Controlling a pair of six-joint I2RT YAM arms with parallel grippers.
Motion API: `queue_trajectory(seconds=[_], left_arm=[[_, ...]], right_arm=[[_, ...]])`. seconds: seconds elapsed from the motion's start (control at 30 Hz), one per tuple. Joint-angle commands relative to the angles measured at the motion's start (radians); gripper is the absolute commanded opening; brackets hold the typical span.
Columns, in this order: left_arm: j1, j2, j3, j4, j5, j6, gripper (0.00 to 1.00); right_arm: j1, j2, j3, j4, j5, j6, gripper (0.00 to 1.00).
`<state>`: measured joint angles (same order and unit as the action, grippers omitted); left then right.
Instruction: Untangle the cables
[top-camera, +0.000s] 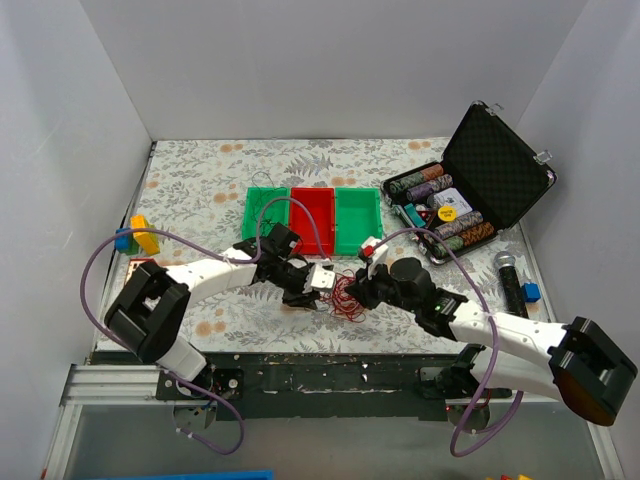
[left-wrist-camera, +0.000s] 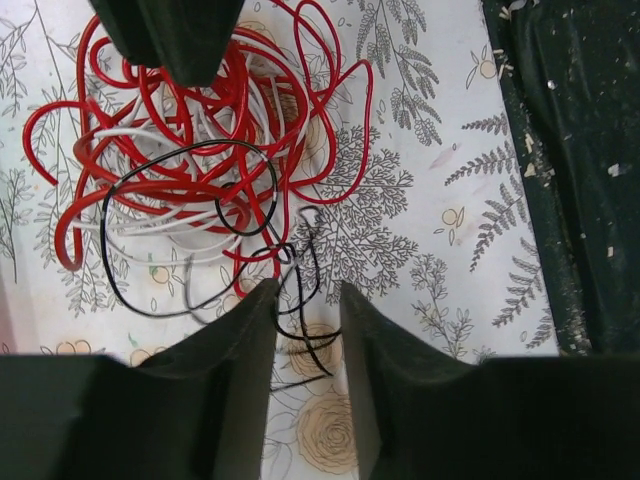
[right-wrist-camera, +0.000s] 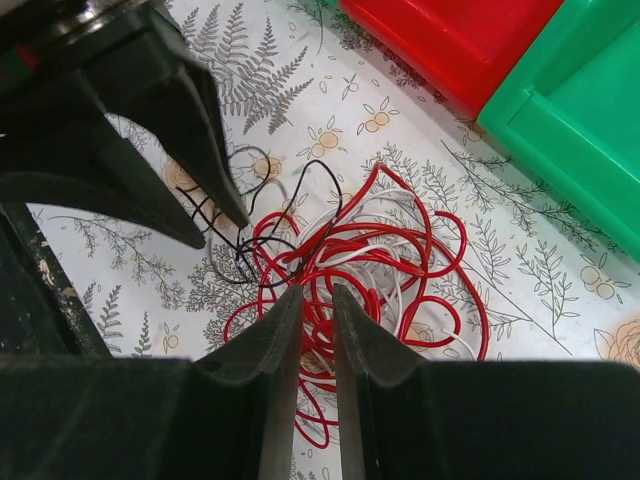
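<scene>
The cables (top-camera: 346, 298) are a clump of thin red, white and black wires lying on the floral cloth between my two grippers. In the left wrist view the cables (left-wrist-camera: 200, 170) are mostly red loops, with black strands trailing toward me. My left gripper (left-wrist-camera: 308, 295) stands with a narrow gap and black wire loops lie inside that gap, touching neither jaw face. My right gripper (right-wrist-camera: 317, 295) is nearly closed above a bunch of red strands of the cables (right-wrist-camera: 390, 250). The left gripper (right-wrist-camera: 222, 233) shows at the black loops, and a right finger (left-wrist-camera: 175, 40) sits over the red loops.
Three trays stand just behind the clump: green (top-camera: 265, 215), red (top-camera: 312, 215), green (top-camera: 358, 215). An open black case (top-camera: 500, 170) of poker chips sits at the back right, a microphone (top-camera: 508, 280) beside it. Coloured blocks (top-camera: 140, 238) lie far left. The dark table edge (left-wrist-camera: 570, 200) is close by.
</scene>
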<state>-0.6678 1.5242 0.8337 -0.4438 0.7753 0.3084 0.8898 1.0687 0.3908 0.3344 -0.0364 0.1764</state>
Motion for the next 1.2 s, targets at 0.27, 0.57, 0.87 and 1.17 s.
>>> queue_trajectory(seconds=[0.27, 0.57, 0.87, 1.17], left_arm=[[-0.01, -0.131, 0.056, 0.077, -0.064, -0.135, 0.0], [-0.01, -0.329, 0.152, -0.044, -0.05, -0.236, 0.0], [-0.01, -0.383, 0.257, -0.027, -0.056, -0.364, 0.0], [-0.01, -0.383, 0.372, 0.169, -0.21, -0.506, 0.0]], right_arm=[[-0.012, -0.015, -0.021, 0.032, 0.01, -0.011, 0.27], [-0.018, 0.034, -0.001, 0.061, 0.006, -0.003, 0.3], [-0.025, 0.01, 0.022, 0.06, 0.024, 0.008, 0.61], [-0.025, -0.044, 0.059, 0.02, 0.102, -0.015, 0.69]])
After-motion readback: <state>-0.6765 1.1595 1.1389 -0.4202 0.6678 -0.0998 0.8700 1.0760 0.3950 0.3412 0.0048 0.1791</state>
